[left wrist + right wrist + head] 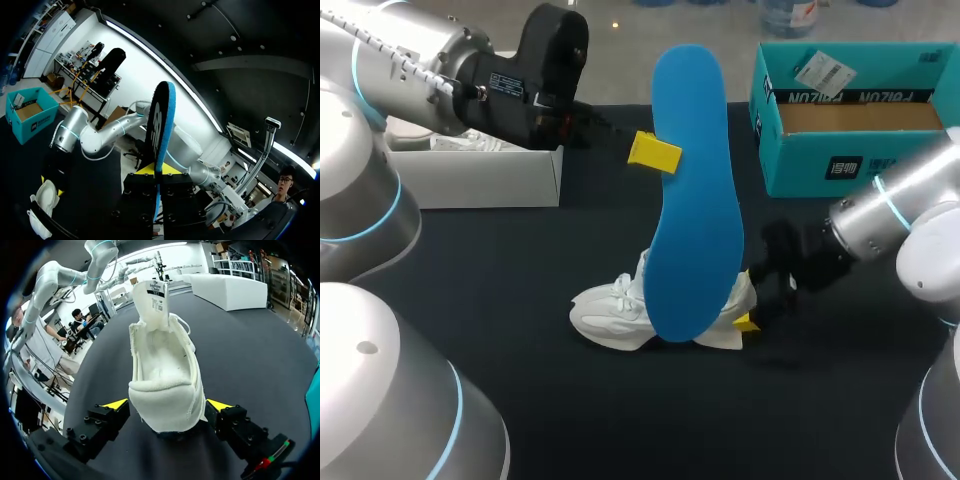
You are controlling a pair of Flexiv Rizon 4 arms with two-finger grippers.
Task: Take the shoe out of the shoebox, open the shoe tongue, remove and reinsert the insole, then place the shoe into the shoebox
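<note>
Between the fingers of my left gripper (663, 152) the blue insole (695, 200) stands on end, pinched firmly from both sides at one long edge. The head view shows its broad face, a smooth, matte sheet with rounded ends, whose lower end hides the middle of the white sneaker (615, 310) lying below that gripper. The left wrist view shows what that face conceals. The insole (161, 125) is seen edge-on there, thin and gently curved, blue on one side and black on the other, rising straight out of the left gripper (159, 172). The sneaker (44, 196) sits small beneath it, and the teal shoebox (30, 112) is farther ahead. My right gripper (752, 305) is clamped on the sneaker's heel. Only the right wrist view makes this plain, with a yellow tip against each side of the padded heel collar, the right gripper (167, 405) straddling it. Ahead of those fingers the sneaker (167, 370) points away, a soft white knit with its mouth wide open. Its tongue (154, 302) is pulled upright with a label on its inner face, and its laces (186, 326) are slack. The sneaker rests on the dark table (620, 420). The cardboard shoebox (840, 165) is open, beyond my right gripper and well apart from it. A white box (490, 180) lies beside my left arm.
</note>
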